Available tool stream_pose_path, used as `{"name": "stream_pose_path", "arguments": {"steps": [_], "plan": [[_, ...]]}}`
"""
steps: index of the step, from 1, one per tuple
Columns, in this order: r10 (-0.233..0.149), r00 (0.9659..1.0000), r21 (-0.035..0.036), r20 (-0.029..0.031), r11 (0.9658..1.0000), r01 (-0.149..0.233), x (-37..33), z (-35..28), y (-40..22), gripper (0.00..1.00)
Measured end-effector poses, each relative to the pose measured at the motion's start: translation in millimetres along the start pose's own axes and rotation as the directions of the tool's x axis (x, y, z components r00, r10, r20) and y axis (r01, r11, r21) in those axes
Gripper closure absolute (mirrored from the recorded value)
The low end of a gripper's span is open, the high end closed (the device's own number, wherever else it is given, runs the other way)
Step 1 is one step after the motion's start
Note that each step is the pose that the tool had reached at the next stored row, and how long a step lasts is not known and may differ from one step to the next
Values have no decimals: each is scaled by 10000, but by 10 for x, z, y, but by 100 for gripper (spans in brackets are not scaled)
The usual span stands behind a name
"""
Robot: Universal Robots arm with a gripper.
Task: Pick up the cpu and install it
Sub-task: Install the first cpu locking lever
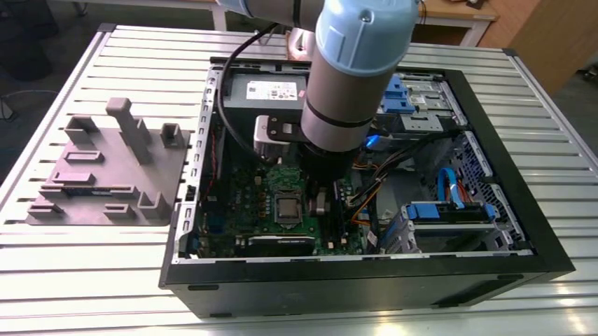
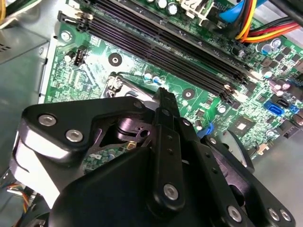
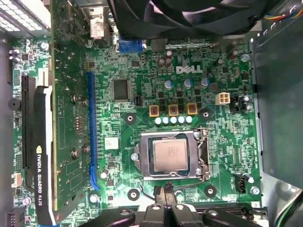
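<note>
The cpu (image 3: pixel 169 156) is a small silvery square lying flat in its socket on the green motherboard (image 3: pixel 142 71), with a metal frame around it. It also shows in the exterior view as a small silver square (image 1: pixel 288 208) inside the open computer case (image 1: pixel 374 280). My gripper (image 3: pixel 166 193) hangs just beside the socket's edge, its black fingers together and nothing visible between them. In the second wrist view the gripper (image 2: pixel 163 97) points down at the board close to the socket corner. In the exterior view the gripper (image 1: pixel 323 201) sits just to the exterior view's right of the cpu.
Long black memory slots (image 2: pixel 161 47) run beside the socket. A graphics card (image 3: pixel 38 156) stands at the board's other side. Orange and yellow cables (image 2: pixel 258 26), blue drive cages (image 1: pixel 449 210) and a silver-grey power supply (image 1: pixel 266 91) crowd the case. A grey fixture block (image 1: pixel 103 175) rests on the slatted table.
</note>
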State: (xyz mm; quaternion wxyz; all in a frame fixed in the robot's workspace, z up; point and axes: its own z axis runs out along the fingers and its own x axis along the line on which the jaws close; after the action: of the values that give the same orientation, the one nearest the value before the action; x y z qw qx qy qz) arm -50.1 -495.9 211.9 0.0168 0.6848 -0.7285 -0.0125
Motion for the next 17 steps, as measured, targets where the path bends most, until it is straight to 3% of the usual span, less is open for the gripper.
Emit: {"name": "stream_pose_path", "arguments": {"steps": [15,16,17], "plan": [[-83,10000,-5,2,10000,83,79,98,6,90],[-87,10000,-5,6,10000,87,79,103,6,90],[-98,9999,-6,47,10000,98,79,131,4,90]]}}
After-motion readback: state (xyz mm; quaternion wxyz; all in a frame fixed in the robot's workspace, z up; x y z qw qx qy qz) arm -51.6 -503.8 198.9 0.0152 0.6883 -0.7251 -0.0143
